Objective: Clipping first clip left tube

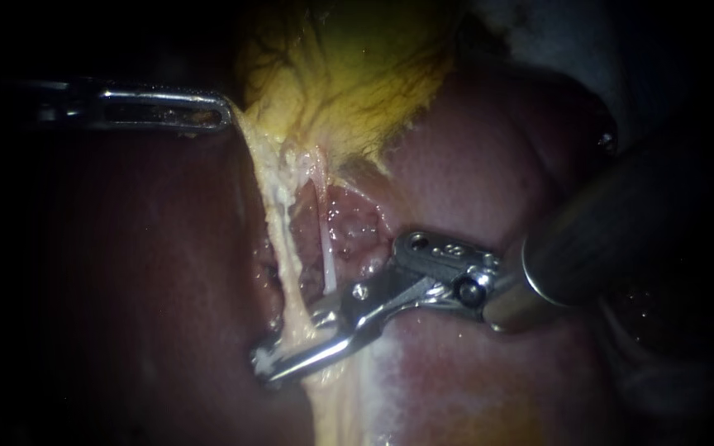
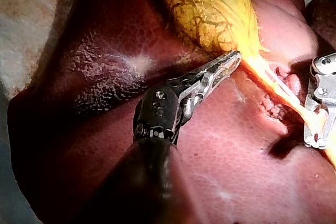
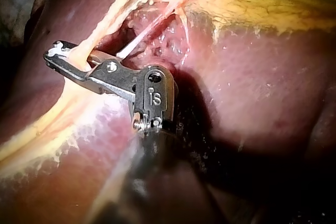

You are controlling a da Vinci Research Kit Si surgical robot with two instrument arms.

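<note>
The left tube (image 1: 279, 235), the thicker pale band, runs taut from the gallbladder (image 1: 349, 74) on the far side toward the near side, across the liver (image 1: 159, 272). The right instrument (image 1: 268, 367) reaches in from the right with its end effector set across that band low down. Its jaws stand narrow, one on each side of the tube and both seemingly touching it, so I read them as closed on it (the right wrist view shows the band passing straight between them). I cannot tell whether a clip sits in the jaws. The left instrument (image 1: 221, 116), at the far left, has a narrow end effector too, apparently pinching the gallbladder's edge and holding the tubes stretched.

Several things could go wrong from here:

- **Catching the wrong tube:** The thin right tube (image 1: 325, 248) lies just right of the left one, near the heel of the jaws. Pushing the jaws further across could take it in as well.
- **Incomplete closure:** The jaw tips only just clear the band's left edge. If they do not span its whole width, a clip would close on part of it and leave the rest open.
- **Poor seating:** The ragged fatty fringe on the band adds bulk, which could make a clip sit loosely or slide.
- **Pull from the left instrument:** Too hard a pull could tear tissue at the gallbladder. A slipping hold would slacken the band and skew it in the jaws.
- **Liver damage:** The tips lie close to the liver, so pressing down could score it.
</note>
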